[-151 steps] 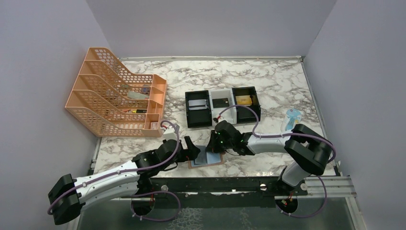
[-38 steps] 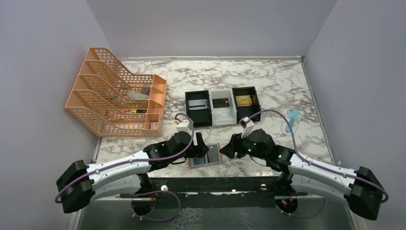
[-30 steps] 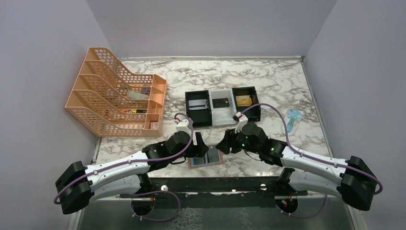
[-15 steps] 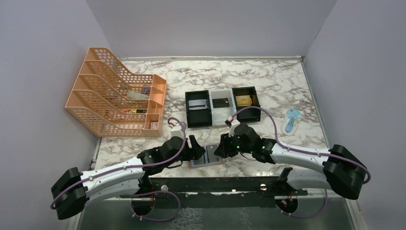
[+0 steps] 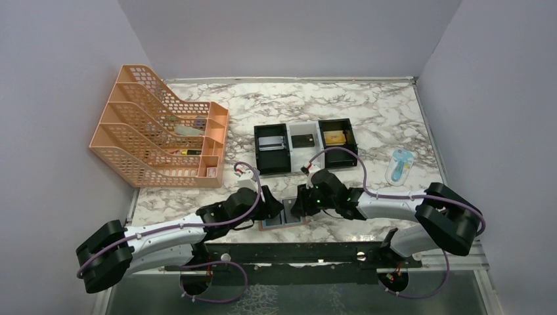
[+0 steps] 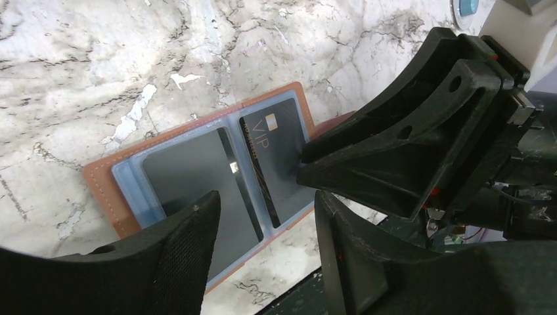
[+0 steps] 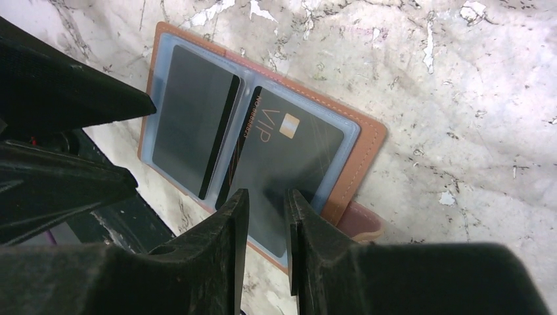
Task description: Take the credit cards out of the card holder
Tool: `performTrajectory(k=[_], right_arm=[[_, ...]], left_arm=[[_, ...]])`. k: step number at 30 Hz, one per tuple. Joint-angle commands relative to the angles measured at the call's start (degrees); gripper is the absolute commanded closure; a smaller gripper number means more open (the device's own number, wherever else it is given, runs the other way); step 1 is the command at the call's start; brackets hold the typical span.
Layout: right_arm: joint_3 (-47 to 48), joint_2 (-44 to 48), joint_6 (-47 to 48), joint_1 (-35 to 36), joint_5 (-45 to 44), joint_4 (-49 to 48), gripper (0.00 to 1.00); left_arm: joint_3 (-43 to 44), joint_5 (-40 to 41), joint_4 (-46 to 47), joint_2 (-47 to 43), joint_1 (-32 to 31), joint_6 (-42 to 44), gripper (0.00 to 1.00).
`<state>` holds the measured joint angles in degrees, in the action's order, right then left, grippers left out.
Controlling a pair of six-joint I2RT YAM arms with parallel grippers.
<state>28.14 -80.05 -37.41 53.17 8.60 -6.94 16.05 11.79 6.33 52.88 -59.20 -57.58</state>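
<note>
The card holder (image 5: pixel 284 215) lies open on the table (image 5: pixel 368 118) with both credit cards (image 7: pixel 289 147) still seated in its sleeves, so extraction has yet to begin; the left gripper (image 6: pixel 266 203) and right gripper (image 7: pixel 266 195) hover over it, jaws released, the right pair nearly closed, grasping nothing.

Overhead view spans the table (image 5: pixel 381 111); both close wrist views share the card holder (image 7: pixel 368 141).
</note>
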Motion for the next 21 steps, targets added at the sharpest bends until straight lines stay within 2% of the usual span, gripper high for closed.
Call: performTrajectory(k=[1, 8, 13, 17, 21], right_arm=[[0.4, -1.5, 0.4, 0.0, -4.8, 1.7, 0.73], [-0.9, 1.5, -0.4, 0.0, -6.1, 2.4, 0.74], [-2.2, 4.7, -1.3, 0.0, -8.4, 0.7, 0.75], [-1.5, 4.4, -1.9, 0.0, -8.0, 0.8, 0.75], [-2.4, 3.0, -3.3, 0.0, -8.1, -0.2, 0.76]], left_arm=[[0.3, -2.3, 5.6, 1.9, 0.3, 0.2, 0.43], [0.7, -5.1, 10.0, 6.9, 0.3, -0.1, 0.45], [0.0, -2.9, 12.2, 10.5, 0.3, -1.2, 0.48], [1.2, -4.3, 13.0, 13.4, 0.2, -1.0, 0.51], [0.0, -5.5, 17.7, 15.2, 0.1, -1.5, 0.53]])
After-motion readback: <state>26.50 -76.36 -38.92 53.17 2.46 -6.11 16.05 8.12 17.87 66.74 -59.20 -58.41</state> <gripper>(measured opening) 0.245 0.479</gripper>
